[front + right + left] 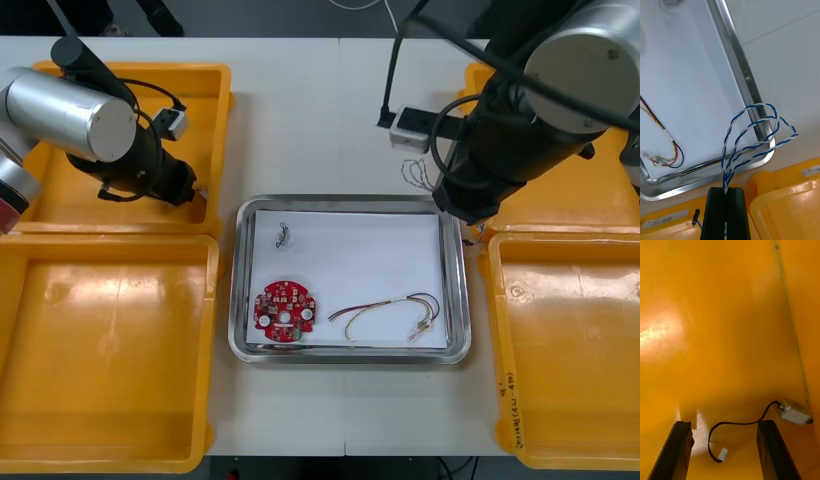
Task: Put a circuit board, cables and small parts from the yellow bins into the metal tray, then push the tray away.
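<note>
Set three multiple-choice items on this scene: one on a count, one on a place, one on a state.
1. How many cables lie in the metal tray? A. none; B. one; C. three.
2. The left gripper is over: A. the tray; B. a black cable in a yellow bin; C. the floor.
3. The right gripper is: A. open; B. shut on nothing; C. shut on the twisted blue and white cable.
Key: 1 B, the red and yellow cable alone lies there; 2 B, it lies between the open fingers; 3 C, it rises from between the fingers.
</note>
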`<state>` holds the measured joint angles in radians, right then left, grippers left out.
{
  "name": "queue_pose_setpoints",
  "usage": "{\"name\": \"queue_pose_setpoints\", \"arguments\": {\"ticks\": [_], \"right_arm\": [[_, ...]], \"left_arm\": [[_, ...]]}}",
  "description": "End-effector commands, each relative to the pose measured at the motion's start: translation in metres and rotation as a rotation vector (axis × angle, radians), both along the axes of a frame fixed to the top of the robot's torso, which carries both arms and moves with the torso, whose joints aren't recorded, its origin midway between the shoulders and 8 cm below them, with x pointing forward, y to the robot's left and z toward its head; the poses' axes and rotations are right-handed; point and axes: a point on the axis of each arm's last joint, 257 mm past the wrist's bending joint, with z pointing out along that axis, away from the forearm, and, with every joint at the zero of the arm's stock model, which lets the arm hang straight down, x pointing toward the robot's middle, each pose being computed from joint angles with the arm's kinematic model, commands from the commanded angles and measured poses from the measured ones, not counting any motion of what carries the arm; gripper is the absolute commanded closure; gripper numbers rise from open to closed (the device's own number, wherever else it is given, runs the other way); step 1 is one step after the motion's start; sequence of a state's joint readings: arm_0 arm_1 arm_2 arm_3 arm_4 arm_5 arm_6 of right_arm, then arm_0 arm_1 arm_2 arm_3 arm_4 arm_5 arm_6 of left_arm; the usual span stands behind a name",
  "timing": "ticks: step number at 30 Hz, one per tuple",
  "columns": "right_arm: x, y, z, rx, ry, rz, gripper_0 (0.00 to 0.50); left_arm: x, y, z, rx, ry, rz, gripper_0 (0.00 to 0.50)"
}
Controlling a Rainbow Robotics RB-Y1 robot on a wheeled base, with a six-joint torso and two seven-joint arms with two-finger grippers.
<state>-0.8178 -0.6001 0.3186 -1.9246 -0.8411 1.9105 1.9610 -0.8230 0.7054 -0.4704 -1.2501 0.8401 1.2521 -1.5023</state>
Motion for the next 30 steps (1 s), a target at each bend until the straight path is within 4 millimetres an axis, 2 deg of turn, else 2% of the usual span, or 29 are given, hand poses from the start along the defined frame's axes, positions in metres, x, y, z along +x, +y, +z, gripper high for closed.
{"name": "queue_pose_setpoints", "arguments": {"ticks": [1, 6, 12, 13, 14, 15, 16, 17, 18, 30], "right_arm": [[-0.006, 0.013, -0.010, -0.100, -0.060, 0.144, 0.500], [-0.006, 0.038, -0.022, -0.108, -0.096, 0.252, 0.500], [-0.005, 0.050, -0.038, -0.107, -0.119, 0.284, 0.500], [-0.005, 0.051, -0.039, -0.109, -0.122, 0.286, 0.500], [-0.004, 0.054, -0.042, -0.111, -0.131, 0.292, 0.500], [-0.004, 0.056, -0.046, -0.112, -0.135, 0.296, 0.500], [-0.003, 0.056, -0.047, -0.115, -0.140, 0.297, 0.500], [-0.003, 0.058, -0.050, -0.115, -0.146, 0.299, 0.500], [-0.003, 0.059, -0.054, -0.113, -0.148, 0.301, 0.500], [-0.001, 0.061, -0.083, -0.123, -0.125, 0.309, 0.500]], "left_arm": [[0.014, -0.023, 0.020, -0.003, -0.048, -0.025, 0.000], [0.012, -0.024, 0.015, 0.007, -0.041, -0.032, 0.000], [0.013, -0.024, 0.014, 0.018, -0.047, -0.043, 0.000], [0.013, -0.025, 0.014, 0.017, -0.046, -0.044, 0.023], [0.013, -0.024, 0.014, 0.020, -0.049, -0.045, 0.113], [0.013, -0.024, 0.014, 0.023, -0.051, -0.047, 0.239], [0.013, -0.024, 0.014, 0.023, -0.050, -0.046, 0.309], [0.013, -0.023, 0.013, 0.026, -0.050, -0.048, 0.442], [0.014, -0.023, 0.013, 0.026, -0.051, -0.048, 0.498], [0.015, -0.023, 0.013, 0.026, -0.055, -0.046, 0.500]]}}
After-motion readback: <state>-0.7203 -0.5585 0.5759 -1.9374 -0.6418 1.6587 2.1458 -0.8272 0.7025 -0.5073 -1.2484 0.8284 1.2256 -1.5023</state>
